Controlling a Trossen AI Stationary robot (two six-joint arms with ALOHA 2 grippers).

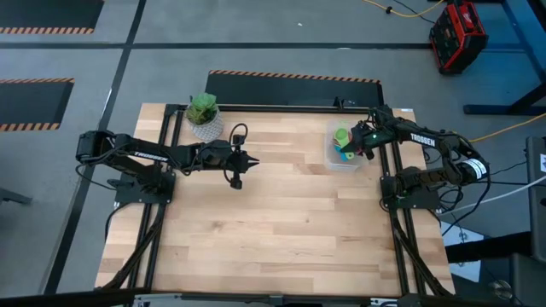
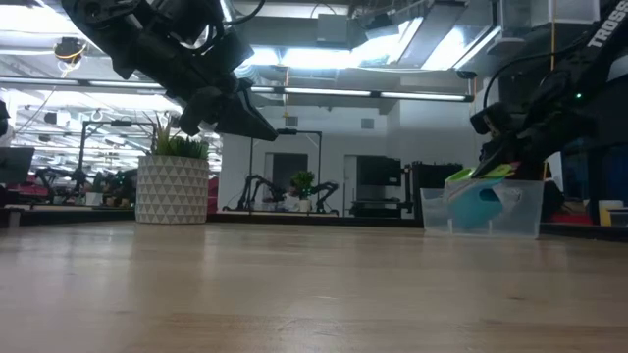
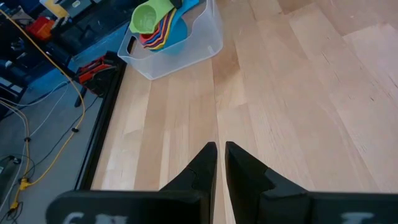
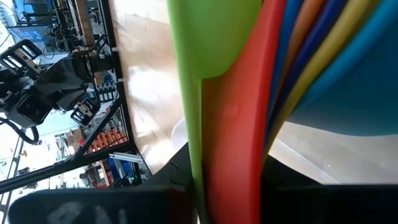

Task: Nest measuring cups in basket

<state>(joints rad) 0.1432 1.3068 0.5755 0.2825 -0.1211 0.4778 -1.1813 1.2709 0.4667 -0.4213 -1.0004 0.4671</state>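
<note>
Watching the right end effector (image 1: 357, 147) clamp glossy nested measuring cups (image 1: 345, 143) in the clear basket (image 1: 334, 159) upper right; we see the left end effector (image 1: 251, 160) closed, empty.

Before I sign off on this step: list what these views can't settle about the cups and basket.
- Measuring cups: how many, unclear; nested, overlapping in every view.
- Basket floor: hidden by cups, right gripper.
- Right gripper fingers: right wrist view filled by cup handles; the grip looks closed on them.
- Left gripper: shut, empty, mid-table.
</note>
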